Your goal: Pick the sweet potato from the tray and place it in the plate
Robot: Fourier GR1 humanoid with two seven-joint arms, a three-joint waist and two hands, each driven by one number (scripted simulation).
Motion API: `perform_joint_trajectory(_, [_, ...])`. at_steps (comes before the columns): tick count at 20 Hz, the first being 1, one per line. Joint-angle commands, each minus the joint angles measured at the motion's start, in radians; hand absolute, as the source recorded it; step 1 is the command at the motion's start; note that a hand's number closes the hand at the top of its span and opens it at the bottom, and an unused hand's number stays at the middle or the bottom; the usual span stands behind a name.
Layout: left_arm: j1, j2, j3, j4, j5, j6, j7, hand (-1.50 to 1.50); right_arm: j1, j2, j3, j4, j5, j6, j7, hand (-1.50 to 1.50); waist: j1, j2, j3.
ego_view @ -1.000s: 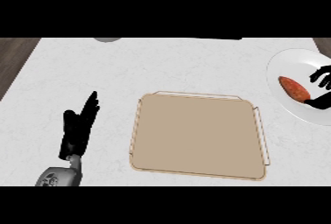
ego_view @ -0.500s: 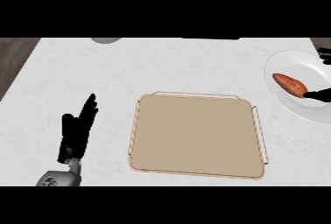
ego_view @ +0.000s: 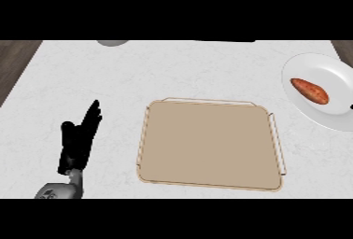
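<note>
The orange sweet potato (ego_view: 309,89) lies on the white plate (ego_view: 325,116) at the counter's right edge, with nothing touching it. The tan tray (ego_view: 207,144) sits mid-counter and holds nothing. My left hand (ego_view: 78,140) rests open on the counter left of the tray, fingers straight and pointing away. Of my right hand (ego_view: 351,107) only a small black bit shows at the view's right edge, beside the plate's lower half and just clear of the potato.
A grey rounded object (ego_view: 111,43) peeks in at the counter's far edge, upper left. A dark strip (ego_view: 224,40) lies along the far edge. The counter's left side ends at dark wood (ego_view: 14,65).
My right hand has let go of the sweet potato and drawn back off the right edge. The potato stays on the plate. The left hand has shifted slightly to the left.
</note>
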Motion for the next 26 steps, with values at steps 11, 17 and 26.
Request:
perform_joint_trajectory(11, [-0.013,-0.010,-0.003,0.023,0.000,-0.014,0.002,0.00,0.079,0.021,-0.012,-0.038,-0.018,0.047,-0.087,-1.50,0.017,0.005,0.001])
perform_joint_trajectory(17, [-0.020,-0.008,0.003,-0.019,-0.002,-0.004,0.033,0.00,0.121,0.049,-0.007,-0.038,-0.006,-0.057,-0.100,-1.50,0.015,0.003,0.001])
perform_joint_trajectory(26, [-0.010,-0.011,0.000,0.001,-0.002,-0.019,0.006,0.00,0.126,0.047,-0.003,-0.026,0.005,-0.103,-0.074,-1.50,0.015,0.005,0.001])
